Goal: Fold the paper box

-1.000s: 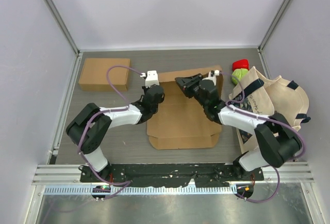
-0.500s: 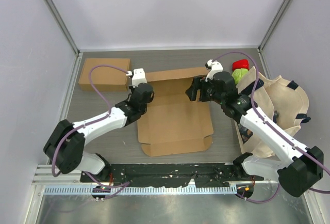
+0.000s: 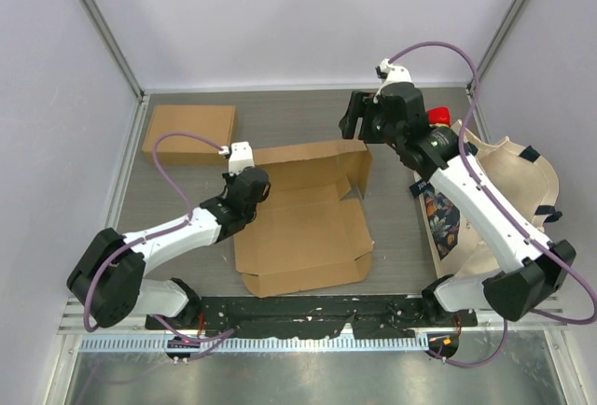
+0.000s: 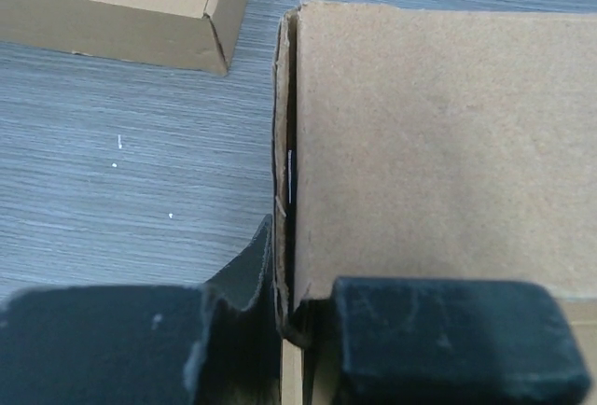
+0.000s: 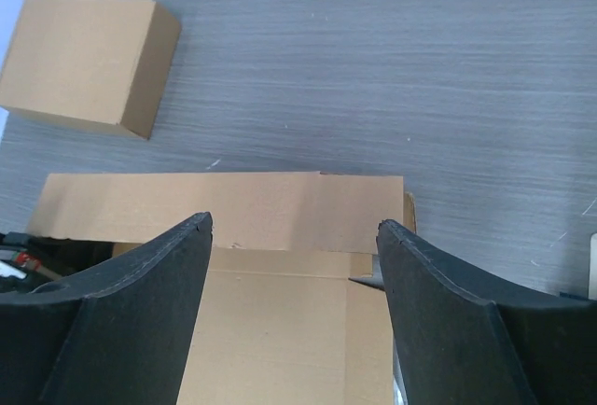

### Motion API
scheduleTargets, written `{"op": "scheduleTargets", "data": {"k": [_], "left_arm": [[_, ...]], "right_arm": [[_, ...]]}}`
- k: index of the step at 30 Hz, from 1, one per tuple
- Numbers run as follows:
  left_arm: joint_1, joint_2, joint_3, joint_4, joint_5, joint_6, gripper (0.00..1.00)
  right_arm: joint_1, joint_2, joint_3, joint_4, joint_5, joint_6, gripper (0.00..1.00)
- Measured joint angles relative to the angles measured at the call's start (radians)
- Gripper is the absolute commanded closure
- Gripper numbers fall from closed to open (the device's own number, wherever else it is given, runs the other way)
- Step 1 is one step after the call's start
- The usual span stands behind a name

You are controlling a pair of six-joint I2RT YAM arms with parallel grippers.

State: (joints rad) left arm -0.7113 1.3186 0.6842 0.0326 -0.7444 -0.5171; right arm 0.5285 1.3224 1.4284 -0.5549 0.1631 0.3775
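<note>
The flat brown paper box [image 3: 303, 223] lies in the middle of the table with its far flap [image 3: 308, 154] and right flap folded up. My left gripper [image 3: 244, 177] is shut on the left end of the far flap; in the left wrist view the cardboard edge [image 4: 285, 190] sits pinched between the fingers. My right gripper [image 3: 356, 118] is open and empty, raised above the far right corner of the box. In the right wrist view the raised flap [image 5: 224, 211] shows below, between the open fingers [image 5: 140, 321].
A closed cardboard box [image 3: 188, 132] sits at the far left, also in the right wrist view [image 5: 89, 64]. A canvas tote bag [image 3: 499, 190] lies at the right with a red and green object [image 3: 435, 125] beside it. Walls enclose the table.
My right gripper let go of the box and rose toward the far right. The box slid nearer and left with my left gripper, and its far flap now stands up.
</note>
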Motion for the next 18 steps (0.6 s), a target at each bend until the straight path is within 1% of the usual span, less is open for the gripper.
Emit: {"op": "scheduleTargets", "data": {"k": [7, 12, 18], "left_arm": [[0.000, 0.000, -0.022, 0.039, -0.008, 0.003, 1.00], [0.000, 0.000, -0.056, 0.082, -0.013, 0.003, 1.00], [0.000, 0.000, -0.073, 0.116, -0.015, 0.002, 1.00]], "right_arm": [[-0.002, 0.145, -0.001, -0.008, -0.029, 0.040, 0.24], [-0.027, 0.161, -0.110, 0.031, -0.093, 0.095, 0.25], [-0.056, 0.135, -0.298, 0.237, -0.287, 0.245, 0.27]]}}
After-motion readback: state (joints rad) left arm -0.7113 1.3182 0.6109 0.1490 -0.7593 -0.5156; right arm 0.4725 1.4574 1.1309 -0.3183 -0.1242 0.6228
